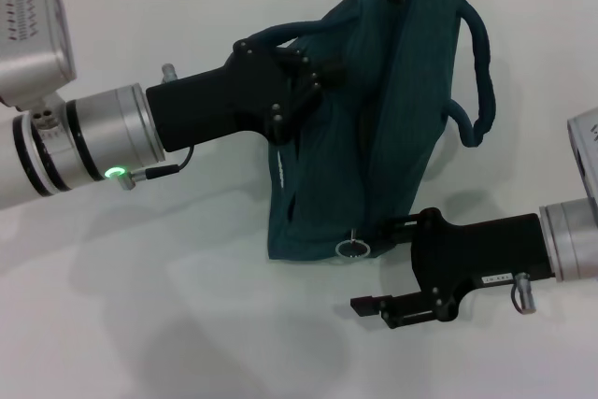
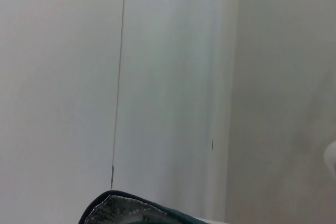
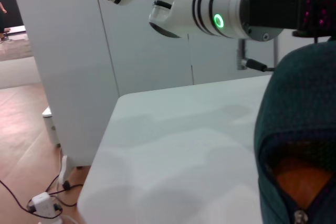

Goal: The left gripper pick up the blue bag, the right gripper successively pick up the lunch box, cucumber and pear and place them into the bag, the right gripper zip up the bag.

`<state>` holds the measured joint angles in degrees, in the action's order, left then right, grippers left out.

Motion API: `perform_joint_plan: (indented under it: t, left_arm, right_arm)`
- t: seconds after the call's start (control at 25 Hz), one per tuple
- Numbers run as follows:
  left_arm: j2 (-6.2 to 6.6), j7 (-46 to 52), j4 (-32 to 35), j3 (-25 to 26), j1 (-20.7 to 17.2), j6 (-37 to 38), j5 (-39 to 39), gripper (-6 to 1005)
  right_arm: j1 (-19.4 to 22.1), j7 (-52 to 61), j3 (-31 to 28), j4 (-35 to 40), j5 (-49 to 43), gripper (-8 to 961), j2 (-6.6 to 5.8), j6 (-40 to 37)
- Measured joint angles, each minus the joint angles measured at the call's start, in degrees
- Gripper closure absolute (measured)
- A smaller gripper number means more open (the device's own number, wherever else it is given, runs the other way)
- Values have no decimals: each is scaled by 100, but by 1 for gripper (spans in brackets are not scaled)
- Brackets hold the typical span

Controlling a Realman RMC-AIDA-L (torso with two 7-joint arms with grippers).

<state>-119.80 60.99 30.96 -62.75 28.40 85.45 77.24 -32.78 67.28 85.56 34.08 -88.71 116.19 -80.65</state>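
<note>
Blue bag (image 1: 374, 128) hangs from the left pincer (image 1: 297, 91), clamped on its fabric, items apparently packed; right pincer (image 1: 378, 263), fingers spread, is at the zipper ring (image 1: 351, 248), zipping remains.

Lighting is bright, even and diffuse throughout. On the white table (image 1: 140, 324), the head view shows only soft, pale shadows under the left arm and below the blue bag (image 1: 374, 137); no hard glare. The bag's dark fabric loses fold detail. The left wrist view is washed out and hazy, nearly featureless. In the right wrist view, the green indicator light (image 3: 218, 21) blooms slightly and the near bag fabric is soft.
</note>
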Motion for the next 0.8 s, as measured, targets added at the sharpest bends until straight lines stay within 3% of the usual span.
perform_joint_plan:
  t: [0.24,0.52,0.8]
  left_arm:
    - [0,-27,-53,-1,3,-1,-1,931]
    - [-6,-692,-487,-1,15,20,-420,924]
    - [-12,-705,-672,-1,17,24,-736,916]
  right_arm:
    - [27,-214,4,-82,331,365,0,225]
    - [111,-1909,440,-506,1376,585,0,179]
    - [184,-2149,583,-513,1502,730,0,172]
